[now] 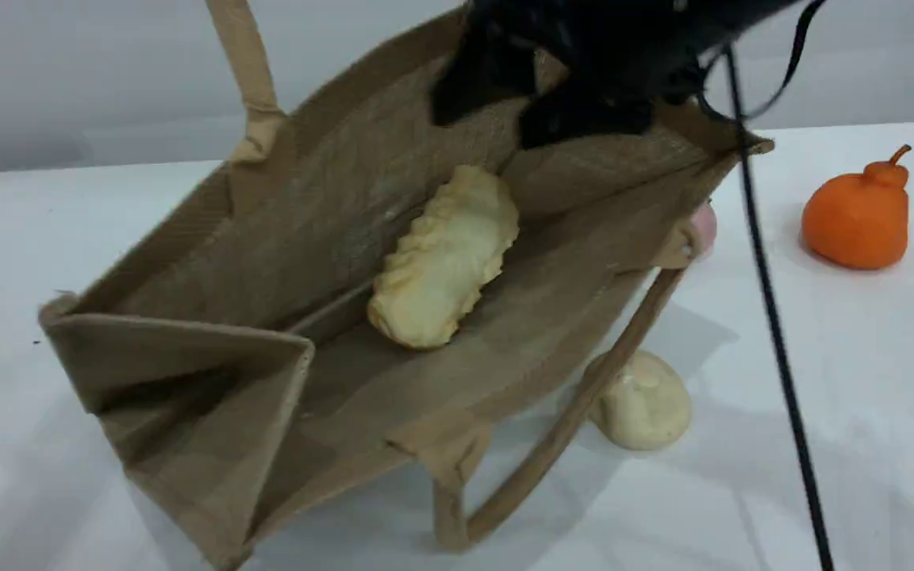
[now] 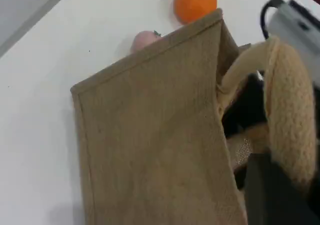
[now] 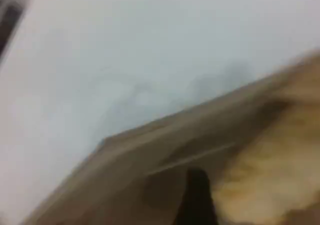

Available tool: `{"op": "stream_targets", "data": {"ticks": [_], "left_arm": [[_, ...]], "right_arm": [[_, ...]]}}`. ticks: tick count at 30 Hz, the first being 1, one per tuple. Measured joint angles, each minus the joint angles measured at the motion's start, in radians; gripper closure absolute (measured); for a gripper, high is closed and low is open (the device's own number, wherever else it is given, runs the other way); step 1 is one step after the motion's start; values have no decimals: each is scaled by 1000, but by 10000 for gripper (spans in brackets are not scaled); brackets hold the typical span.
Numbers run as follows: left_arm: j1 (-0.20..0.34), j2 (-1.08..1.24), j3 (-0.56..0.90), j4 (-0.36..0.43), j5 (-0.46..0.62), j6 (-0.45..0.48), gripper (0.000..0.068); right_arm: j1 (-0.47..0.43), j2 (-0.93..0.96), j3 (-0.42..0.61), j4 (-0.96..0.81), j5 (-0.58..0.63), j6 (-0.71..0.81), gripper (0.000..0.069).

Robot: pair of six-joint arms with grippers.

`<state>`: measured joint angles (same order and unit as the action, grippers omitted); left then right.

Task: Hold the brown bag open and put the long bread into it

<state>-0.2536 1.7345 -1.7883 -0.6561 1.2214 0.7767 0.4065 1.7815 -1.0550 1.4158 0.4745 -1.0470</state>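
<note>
You see the table (image 1: pixel 862 396), white, carrying everything. The bag (image 1: pixel 211 444) lies tipped on it with its mouth open toward the scene camera; one handle (image 1: pixel 247 71) rises at the upper left, the other (image 1: pixel 552 444) hangs onto the table in front. The right gripper (image 1: pixel 576 103), dark and blurred, sits at the bag's far rim, above the bread; its jaws stand wide, and bag fabric shows between them. The bread (image 1: pixel 445 258) lies inside the bag on the lower wall, slanted, apart from the gripper. In the left wrist view, the left gripper (image 2: pixel 272 195) is clamped on the upper handle. Right of the bag stands an orange pear (image 1: pixel 858 218). A cream bun (image 1: pixel 643 404) touches the front handle. A pink item (image 1: pixel 703 226) shows just behind the bag's right edge.
</note>
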Motion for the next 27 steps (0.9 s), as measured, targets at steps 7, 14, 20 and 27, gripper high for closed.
{"op": "stream_targets", "data": {"ticks": [7,14,20,27], "left_arm": [[0,24,0,63,0,-34,600],[0,114,1,-4,-2,-39,600],[-14,207,1,-67,-4,-29,600],[-71,297,1,-70,-3,-26,598]], "right_arm": [[-94,-207,1,-139,165,88,197],[-252,-459,1,-371,308,300,197],[-311,-650,1,-574,407,480,197],[-311,-832,1,-738,423,639,197]]}}
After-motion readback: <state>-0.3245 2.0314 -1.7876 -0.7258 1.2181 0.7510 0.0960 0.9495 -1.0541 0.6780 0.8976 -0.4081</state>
